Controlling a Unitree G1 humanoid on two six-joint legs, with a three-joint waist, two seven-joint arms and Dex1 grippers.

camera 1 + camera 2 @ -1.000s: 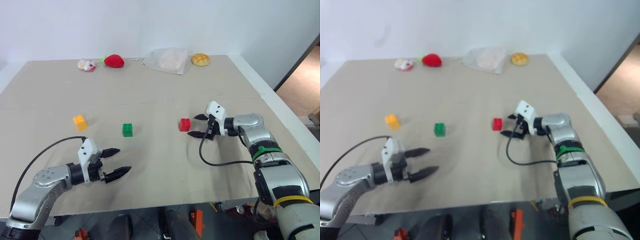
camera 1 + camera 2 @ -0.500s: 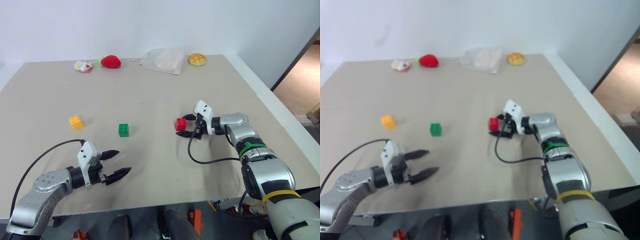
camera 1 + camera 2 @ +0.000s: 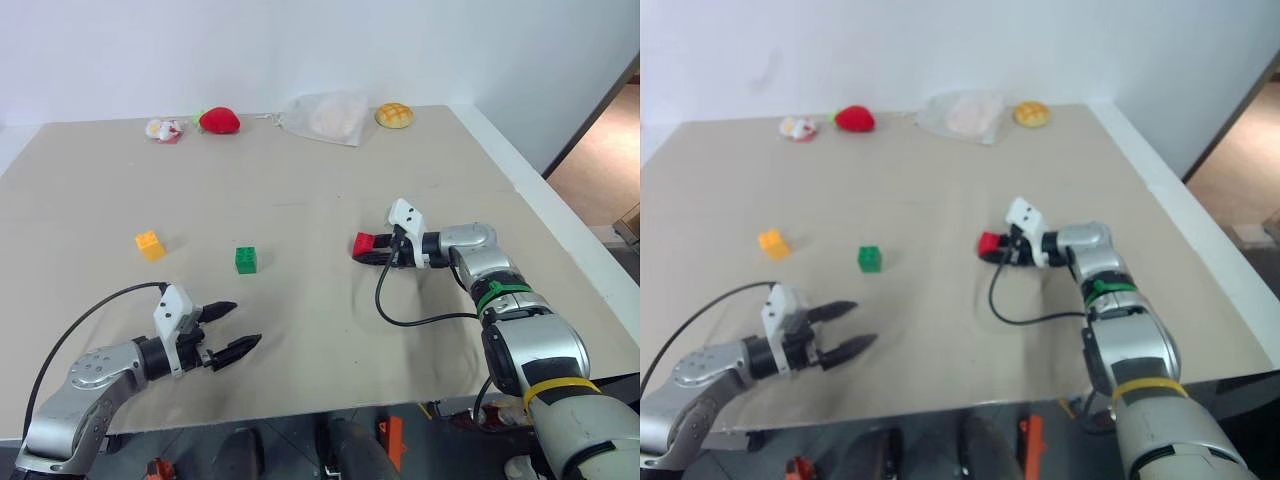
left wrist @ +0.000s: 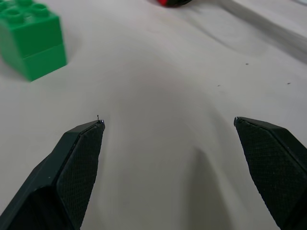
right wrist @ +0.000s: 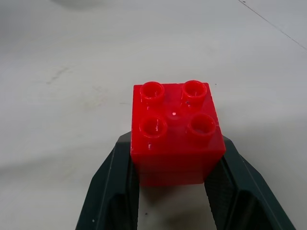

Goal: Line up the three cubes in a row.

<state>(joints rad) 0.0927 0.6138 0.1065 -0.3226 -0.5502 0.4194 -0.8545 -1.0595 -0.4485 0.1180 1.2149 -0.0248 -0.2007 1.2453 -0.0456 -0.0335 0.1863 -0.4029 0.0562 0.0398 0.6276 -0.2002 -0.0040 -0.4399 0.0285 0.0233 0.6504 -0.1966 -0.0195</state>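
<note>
The red cube (image 3: 364, 243) rests on the tan table, studs up, and my right gripper (image 3: 374, 251) is shut on it. In the right wrist view its two dark fingers (image 5: 117, 177) press against both sides of the red cube (image 5: 175, 136). The green cube (image 3: 246, 260) stands left of it, and the yellow-orange cube (image 3: 150, 244) lies further left. My left gripper (image 3: 236, 327) hovers open near the table's front edge, in front of the green cube and holding nothing. The left wrist view shows the green cube (image 4: 31, 43) beyond the spread fingers (image 4: 79, 158).
At the table's far edge lie a red plush strawberry (image 3: 220, 120), a small white and red item (image 3: 163, 130), a crumpled plastic bag (image 3: 325, 118) and a round yellow bun (image 3: 394, 116). The table's right edge (image 3: 560, 235) runs close beside my right arm.
My right gripper moved left to the red cube and closed on it. The left gripper stayed in place, still open.
</note>
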